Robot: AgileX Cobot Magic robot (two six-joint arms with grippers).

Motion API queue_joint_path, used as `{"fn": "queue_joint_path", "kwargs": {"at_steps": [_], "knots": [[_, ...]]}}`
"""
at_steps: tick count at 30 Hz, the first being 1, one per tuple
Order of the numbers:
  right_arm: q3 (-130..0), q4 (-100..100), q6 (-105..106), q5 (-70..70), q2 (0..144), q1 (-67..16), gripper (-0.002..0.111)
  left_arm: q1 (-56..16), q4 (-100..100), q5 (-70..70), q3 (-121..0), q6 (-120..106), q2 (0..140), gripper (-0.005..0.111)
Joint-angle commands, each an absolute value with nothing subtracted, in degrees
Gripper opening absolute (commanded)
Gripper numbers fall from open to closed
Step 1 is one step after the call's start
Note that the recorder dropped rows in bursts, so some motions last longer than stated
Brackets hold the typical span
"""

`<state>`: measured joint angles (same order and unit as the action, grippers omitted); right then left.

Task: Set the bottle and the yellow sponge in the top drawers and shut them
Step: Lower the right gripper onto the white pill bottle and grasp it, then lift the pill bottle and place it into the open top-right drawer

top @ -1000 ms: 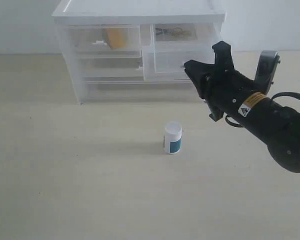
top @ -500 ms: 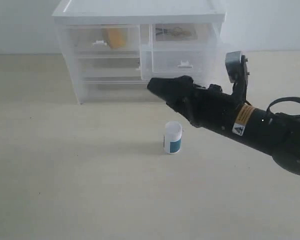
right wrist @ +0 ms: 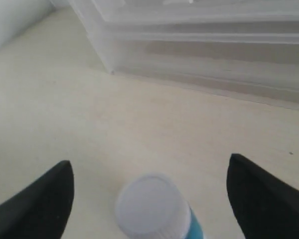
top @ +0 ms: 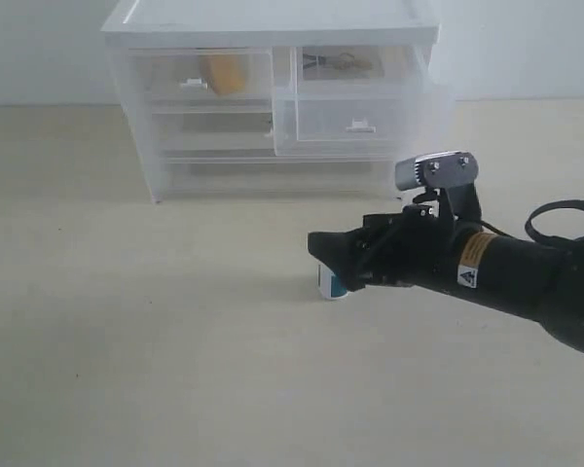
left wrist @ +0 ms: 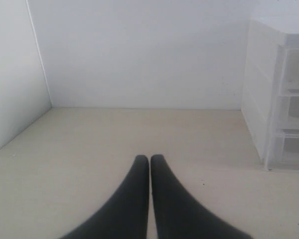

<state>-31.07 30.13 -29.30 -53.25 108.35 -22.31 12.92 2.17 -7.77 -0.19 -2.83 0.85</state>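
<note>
Black right claw has dropped within the last second from in front of the cabinet down to the counter. It now sits spread wide around the upright bottle at mid-frame, one finger on each side. As far as the wrist view shows, neither finger touches it yet. That reads as the approach finished and the squeeze not yet made.

The yellow sponge already lies inside the left top drawer at upper left, which looks shut. The right top drawer stands pulled out, its front jutting toward the arm. The left claw is pressed together and empty, off near a wall, well apart from all this.

Room is generous, with bare counter filling the lower and left parts of the frame. The one edge to mind is the open drawer's front lip, which a lifted bottle would have to clear before going in.
</note>
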Motion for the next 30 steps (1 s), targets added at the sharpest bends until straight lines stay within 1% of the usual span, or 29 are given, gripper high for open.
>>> {"fn": "queue_joint_path", "kwargs": {"at_steps": [1,5,6,7,9,11,12,14,16,19,21,23,26,28,30], "knots": [[-32.42,30.23,-22.85,-46.02,108.24,-23.51,0.077,12.78,2.03,-7.31,0.0,-2.63,1.07,0.004],[-35.1,29.44,-17.79,-43.71,110.08,-25.17,0.076,12.78,2.03,-7.31,0.0,-2.63,1.07,0.004],[-36.11,29.34,-17.62,-42.35,110.77,-25.17,0.074,12.78,2.03,-7.31,0.0,-2.63,1.07,0.004],[-36.82,29.49,-17.67,-41.18,111.47,-25.17,0.068,12.78,2.03,-7.31,0.0,-2.63,1.07,0.004],[-37.84,29.22,-17.28,-38.09,111.98,-25.17,0.044,12.78,2.03,-7.31,0.0,-2.63,1.07,0.004],[-37.69,29.13,-18.98,-37.0,111.52,-25.17,0.011,12.78,2.03,-7.31,0.0,-2.63,1.07,0.004],[-37.18,29.76,-20.87,-36.99,110.68,-25.17,0.0,12.78,2.03,-7.31,0.0,-2.63,1.07,0.004],[-35.52,33.93,-26.25,-37.84,107.83,-25.17,0.003,12.78,2.03,-7.31,0.0,-2.63,1.07,0.004],[-33.58,42.27,-34.18,-38.39,102.61,-25.17,0.003,12.78,2.03,-7.31,0.0,-2.63,1.07,0.004],[-31.12,58.03,-49.63,-40.96,91.01,-25.17,0.002,12.78,2.03,-7.31,0.0,-2.63,1.07,0.004],[-30.78,64.82,-54.98,-40.42,82.72,-25.17,0.002,12.78,2.03,-7.31,0.0,-2.63,1.07,0.004],[-31.54,67.57,-56.57,-34.62,73.95,-25.17,0.002,12.78,2.03,-7.31,0.0,-2.63,1.07,0.004],[-35.39,69.61,-55.76,-19.23,61.53,-25.27,0.002,12.78,2.03,-7.31,0.0,-2.63,1.07,0.004],[-39.37,72.54,-53.78,-10.66,57.4,-25.87,0.002,12.78,2.03,-7.31,0.0,-2.63,1.07,0.004],[-43.12,74.7,-49.24,-7.34,56.75,-27.08,0.002,12.78,2.03,-7.31,0.0,-2.63,1.07,0.004]]}}
